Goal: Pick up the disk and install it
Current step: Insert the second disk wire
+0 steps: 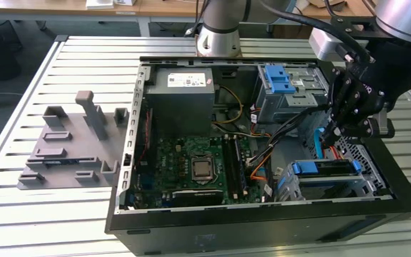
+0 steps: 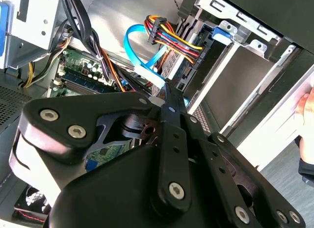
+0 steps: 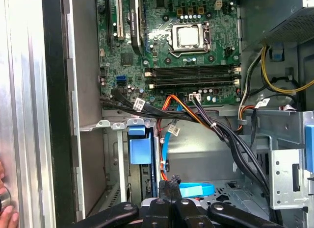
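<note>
slatted table (image 1: pixel 70 214); exterior view shows grey fixture (image 1: pixel 73 144).

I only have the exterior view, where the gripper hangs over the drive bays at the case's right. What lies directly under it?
Observer: In the first wrist view a flat blue cable lies just ahead of the gripper, above the bay floor.
Operator: Is anyone near the case?
Observer: Yes. In the second wrist view a hand sits just outside the case.
Operator: Is anything in the bay already?
Observer: In the first wrist view a blue tab stands in the slot nearest the case wall. I cannot tell what it belongs to.
</note>
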Controlling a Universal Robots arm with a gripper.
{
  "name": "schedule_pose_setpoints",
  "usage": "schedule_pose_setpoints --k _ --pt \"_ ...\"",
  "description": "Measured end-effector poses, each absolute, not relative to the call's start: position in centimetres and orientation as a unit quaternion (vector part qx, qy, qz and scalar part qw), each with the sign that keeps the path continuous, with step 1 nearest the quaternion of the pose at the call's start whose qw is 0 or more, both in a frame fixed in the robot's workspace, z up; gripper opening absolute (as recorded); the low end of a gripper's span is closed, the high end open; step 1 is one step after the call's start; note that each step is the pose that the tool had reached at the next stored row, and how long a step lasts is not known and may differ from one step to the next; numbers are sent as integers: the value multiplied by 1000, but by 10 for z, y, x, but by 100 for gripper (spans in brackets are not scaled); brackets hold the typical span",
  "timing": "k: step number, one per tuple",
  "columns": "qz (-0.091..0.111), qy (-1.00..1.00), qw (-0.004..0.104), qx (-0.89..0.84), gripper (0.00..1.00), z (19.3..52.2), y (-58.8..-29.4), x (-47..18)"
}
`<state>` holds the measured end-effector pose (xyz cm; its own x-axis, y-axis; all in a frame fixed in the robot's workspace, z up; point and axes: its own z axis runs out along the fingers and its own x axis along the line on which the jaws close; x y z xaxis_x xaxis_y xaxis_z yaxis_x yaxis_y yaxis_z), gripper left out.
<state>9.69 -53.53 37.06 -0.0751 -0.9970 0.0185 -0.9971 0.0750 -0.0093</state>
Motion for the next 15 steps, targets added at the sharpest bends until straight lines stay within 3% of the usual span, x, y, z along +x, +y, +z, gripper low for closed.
schedule_pose_setpoints --k 6,7,15 --pt "10 -733 4 680 11 371 -535 97" --pt "10 -733 4 680 17 370 -535 97" --pt "10 -733 4 680 17 370 -535 97"
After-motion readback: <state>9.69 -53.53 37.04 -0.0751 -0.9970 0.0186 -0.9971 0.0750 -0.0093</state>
